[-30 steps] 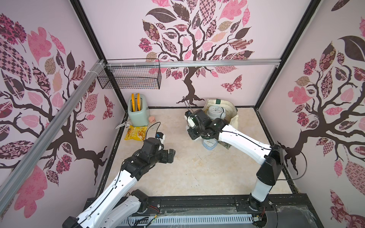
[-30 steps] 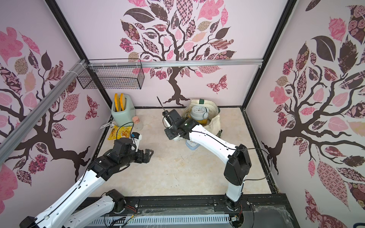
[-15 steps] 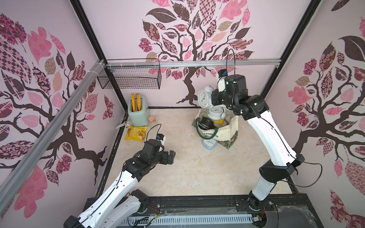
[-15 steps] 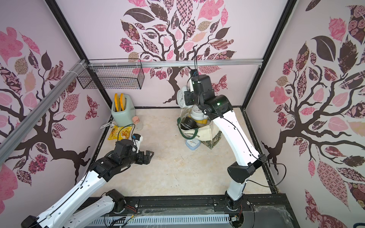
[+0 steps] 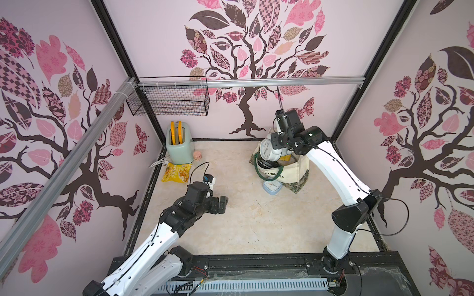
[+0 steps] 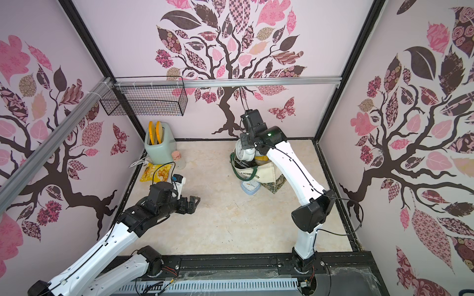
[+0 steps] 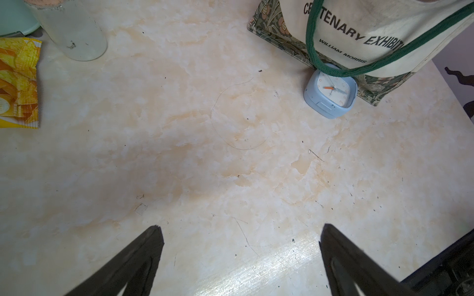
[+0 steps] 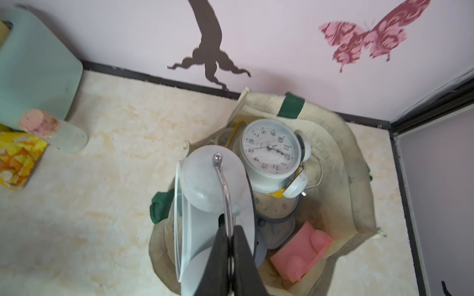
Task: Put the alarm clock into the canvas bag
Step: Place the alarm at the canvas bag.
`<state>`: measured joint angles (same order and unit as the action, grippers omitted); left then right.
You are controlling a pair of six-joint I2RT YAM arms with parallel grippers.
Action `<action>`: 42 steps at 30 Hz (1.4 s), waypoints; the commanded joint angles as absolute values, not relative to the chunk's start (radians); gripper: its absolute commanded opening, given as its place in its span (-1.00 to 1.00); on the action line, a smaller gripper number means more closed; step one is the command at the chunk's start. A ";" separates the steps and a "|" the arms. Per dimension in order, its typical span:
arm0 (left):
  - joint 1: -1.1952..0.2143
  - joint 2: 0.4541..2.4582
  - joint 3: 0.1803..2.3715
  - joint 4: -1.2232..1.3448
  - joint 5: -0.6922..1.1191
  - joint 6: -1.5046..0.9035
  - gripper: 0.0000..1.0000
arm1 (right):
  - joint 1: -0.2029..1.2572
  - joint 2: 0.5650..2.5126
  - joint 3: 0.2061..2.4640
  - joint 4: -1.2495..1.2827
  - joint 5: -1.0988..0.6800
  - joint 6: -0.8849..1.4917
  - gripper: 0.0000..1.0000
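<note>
The white round twin-bell alarm clock [image 8: 213,194] hung by its metal handle from the right gripper [image 8: 229,232], whose jaws were pinched on that wire, just over the open mouth of the cream canvas bag with dark green strap handles [image 5: 289,173]. Inside the bag lay a second white round clock [image 8: 270,153], face up, and a pink block [image 8: 300,251]. A small pale-blue square clock [image 7: 331,93] sat on the beige marbled table [image 7: 179,153] against the bag's base. The left gripper [image 7: 240,226] hovered well apart over the table, jaws spread wide
</note>
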<state>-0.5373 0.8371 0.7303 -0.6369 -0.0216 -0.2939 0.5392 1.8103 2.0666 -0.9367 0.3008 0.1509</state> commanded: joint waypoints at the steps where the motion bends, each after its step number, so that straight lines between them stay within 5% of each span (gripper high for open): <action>1: -0.540 0.819 0.701 -0.620 -0.021 -0.276 0.96 | 0.533 1.713 2.012 -0.879 0.314 0.177 -1.00; 13: -0.555 0.822 0.698 -0.615 -0.022 -0.276 0.96 | 0.393 1.600 1.761 -0.858 0.281 0.204 -1.00; 25: -0.558 0.836 0.701 -0.609 -0.008 -0.285 0.96 | 0.308 1.756 1.805 -0.865 0.326 0.196 -0.98; 28: -0.557 0.842 0.704 -0.603 -0.004 -0.289 0.96 | 0.290 1.746 1.725 -0.826 0.311 0.221 -0.83; 30: -0.558 0.848 0.707 -0.600 0.000 -0.290 0.96 | 0.275 1.745 1.699 -0.820 0.290 0.241 -0.51; 36: -0.560 0.881 0.740 -0.595 0.056 -0.283 0.96 | 0.267 1.705 1.696 -0.776 0.264 0.275 -0.01; 42: -0.647 0.962 0.781 -0.542 0.042 -0.270 0.96 | 0.267 1.634 1.703 -0.722 0.169 0.296 0.14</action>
<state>-0.6113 0.9329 0.7269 -0.5919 0.0360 -0.2863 0.2714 1.7058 1.6817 -0.7464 0.2195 0.2729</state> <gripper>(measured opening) 0.981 0.565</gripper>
